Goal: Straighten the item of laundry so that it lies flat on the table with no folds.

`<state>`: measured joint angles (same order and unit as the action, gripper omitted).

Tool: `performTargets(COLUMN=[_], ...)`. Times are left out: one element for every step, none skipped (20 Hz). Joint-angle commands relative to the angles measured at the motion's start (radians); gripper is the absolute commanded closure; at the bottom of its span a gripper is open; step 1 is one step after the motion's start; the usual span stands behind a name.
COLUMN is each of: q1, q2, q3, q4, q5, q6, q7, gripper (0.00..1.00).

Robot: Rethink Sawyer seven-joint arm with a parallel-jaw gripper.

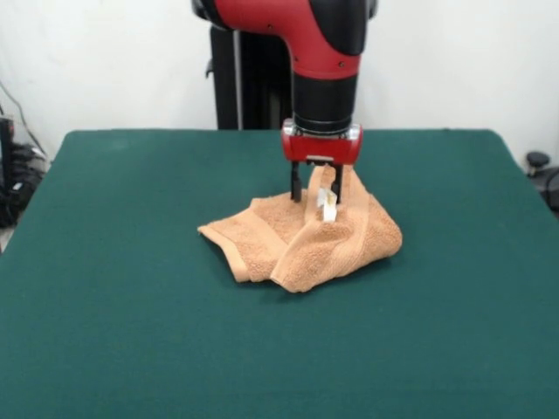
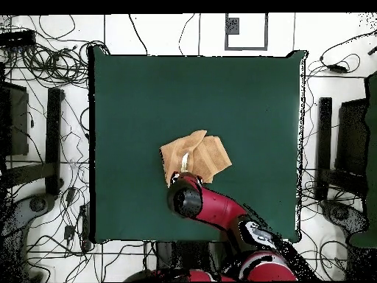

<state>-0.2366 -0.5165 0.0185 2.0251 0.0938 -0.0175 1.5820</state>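
A small light-orange terry-cloth towel is seen bunched and folded over itself near the middle of the wide dark green felt-covered worktop, with its lowest folded edges lying toward the near side in the front view and a raised peak at its far side. That peak, just beside a small white care tag, rises between the two black fingers of the red and black gripper, which are open around the cloth. Behind it, the red and black arm is seen coming straight down from above, before the black pedestal at the worktop's far edge
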Motion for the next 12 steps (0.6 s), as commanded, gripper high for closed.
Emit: performTargets(q1=[0.008, 0.008, 0.007, 0.006, 0.005, 0.004, 0.003, 0.005, 0.003, 0.005, 0.006, 0.008], q2=[0.053, 0.054, 0.054, 0.056, 0.058, 0.059, 0.059, 0.057, 0.058, 0.056, 0.056, 0.054], q3=[0.116, 0.117, 0.117, 0.118, 0.118, 0.121, 0.122, 0.121, 0.123, 0.123, 0.121, 0.119], q4=[-0.03, -0.032, -0.034, -0.04, -0.046, -0.046, -0.048, -0.045, -0.048, -0.043, -0.044, -0.038], q5=[-0.022, -0.022, -0.021, -0.019, -0.018, -0.02, -0.02, -0.021, -0.022, -0.024, -0.023, -0.025], q6=[-0.064, -0.063, -0.059, -0.055, -0.051, -0.052, -0.051, -0.051, -0.052, -0.056, -0.055, -0.058], q7=[0.19, 0.189, 0.189, 0.186, 0.184, 0.182, 0.182, 0.182, 0.18, 0.182, 0.181, 0.182], gripper=[0.0, 0.0, 0.0, 0.0, 0.0, 0.0, 0.0, 0.0, 0.0, 0.0, 0.0, 0.0])
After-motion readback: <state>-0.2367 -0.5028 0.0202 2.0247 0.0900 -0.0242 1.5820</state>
